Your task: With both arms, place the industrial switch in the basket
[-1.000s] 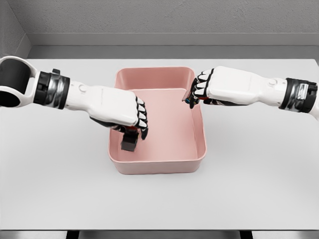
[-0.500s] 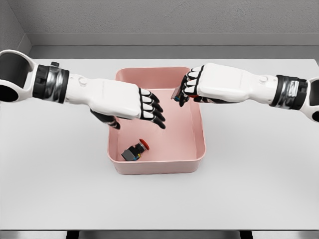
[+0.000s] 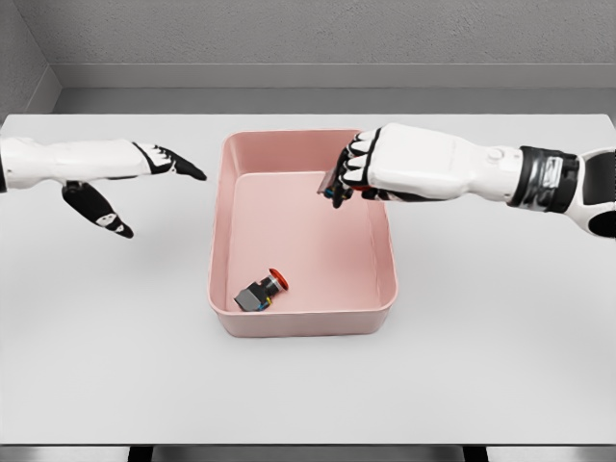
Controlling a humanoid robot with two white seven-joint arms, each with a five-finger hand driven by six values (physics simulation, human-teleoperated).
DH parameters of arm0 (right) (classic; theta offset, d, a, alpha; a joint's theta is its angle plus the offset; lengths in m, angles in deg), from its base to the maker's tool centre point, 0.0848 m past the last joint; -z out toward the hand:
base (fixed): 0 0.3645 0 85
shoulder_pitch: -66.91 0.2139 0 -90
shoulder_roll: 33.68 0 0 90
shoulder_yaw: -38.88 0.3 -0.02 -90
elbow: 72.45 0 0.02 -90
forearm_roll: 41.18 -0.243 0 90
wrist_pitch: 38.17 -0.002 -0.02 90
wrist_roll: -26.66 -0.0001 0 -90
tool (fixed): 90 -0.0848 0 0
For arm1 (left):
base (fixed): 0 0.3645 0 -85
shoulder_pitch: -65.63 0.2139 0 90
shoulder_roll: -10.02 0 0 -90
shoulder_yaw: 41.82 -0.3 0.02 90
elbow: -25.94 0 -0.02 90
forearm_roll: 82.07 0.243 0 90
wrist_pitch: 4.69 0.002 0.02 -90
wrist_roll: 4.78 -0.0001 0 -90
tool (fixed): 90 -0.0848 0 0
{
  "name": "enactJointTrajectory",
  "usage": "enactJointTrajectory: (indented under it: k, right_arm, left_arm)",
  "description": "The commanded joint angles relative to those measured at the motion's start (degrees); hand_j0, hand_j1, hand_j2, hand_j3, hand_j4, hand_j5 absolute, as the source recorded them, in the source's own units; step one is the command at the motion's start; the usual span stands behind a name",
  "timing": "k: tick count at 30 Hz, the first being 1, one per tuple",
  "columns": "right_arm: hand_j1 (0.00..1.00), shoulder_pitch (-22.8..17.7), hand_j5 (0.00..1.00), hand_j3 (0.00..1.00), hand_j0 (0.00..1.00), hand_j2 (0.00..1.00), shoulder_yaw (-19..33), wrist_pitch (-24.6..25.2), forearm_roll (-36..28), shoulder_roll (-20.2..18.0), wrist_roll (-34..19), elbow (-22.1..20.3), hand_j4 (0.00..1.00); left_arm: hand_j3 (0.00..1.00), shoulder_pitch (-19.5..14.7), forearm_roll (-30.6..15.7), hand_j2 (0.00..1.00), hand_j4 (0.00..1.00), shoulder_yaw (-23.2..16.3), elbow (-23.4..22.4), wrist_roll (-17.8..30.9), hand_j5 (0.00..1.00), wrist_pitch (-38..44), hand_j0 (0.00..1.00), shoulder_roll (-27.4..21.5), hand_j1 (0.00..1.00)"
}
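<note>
A pink basket (image 3: 301,231) sits in the middle of a big white table (image 3: 500,327). It is a box shape with round corners and low walls. Inside the basket, down near its front left corner, lies a small switch (image 3: 260,291). This switch has a dark grey body and a red round button on one end, and it rests on its side on the basket floor. Nothing is touching it. The right hand (image 3: 358,175) is over the back right part of the basket, reaching in over the basket's right rim. Its fingers (image 3: 348,169) are curled tight around a second small thing (image 3: 333,185). This thing looks grey with a bit of blue and red, but most of it is hidden by the hand, so it is hard to tell just what it is. The left hand (image 3: 125,178) is off to the left of the basket, well apart from it, above the bare table. Its fingers (image 3: 178,164) are spread out straight and point toward the basket, and its thumb hangs down. It holds nothing. A grey wall (image 3: 308,38) stands behind the table, past the back of the basket.
</note>
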Motion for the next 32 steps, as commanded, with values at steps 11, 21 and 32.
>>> enactJointTrajectory:
  k: [11, 21, 32]
  right_arm:
    - [1.00, -0.09, 1.00, 1.00, 1.00, 1.00, 0.42, 0.07, -0.55, 0.67, 0.15, 0.26, 1.00]
    - [1.00, -6.77, 1.00, 1.00, 1.00, 1.00, 7.46, 0.07, -0.73, -5.57, 0.15, 9.23, 1.00]
    - [1.00, -7.73, 1.00, 1.00, 1.00, 1.00, 9.04, 0.07, -0.73, -5.84, 0.15, 15.91, 1.00]
  left_arm:
    - [1.00, 0.09, -0.63, 1.00, 1.00, 0.01, -0.41, -0.02, 1.00, 0.13, 1.00, -0.12, 1.00]
    - [1.00, 0.00, -0.63, 1.00, 1.00, 0.10, -0.50, -0.02, 1.00, 0.13, 1.00, -0.21, 1.00]
    - [1.00, 0.09, -0.54, 1.00, 1.00, 0.01, -0.59, -0.02, 1.00, 0.13, 1.00, -0.56, 1.00]
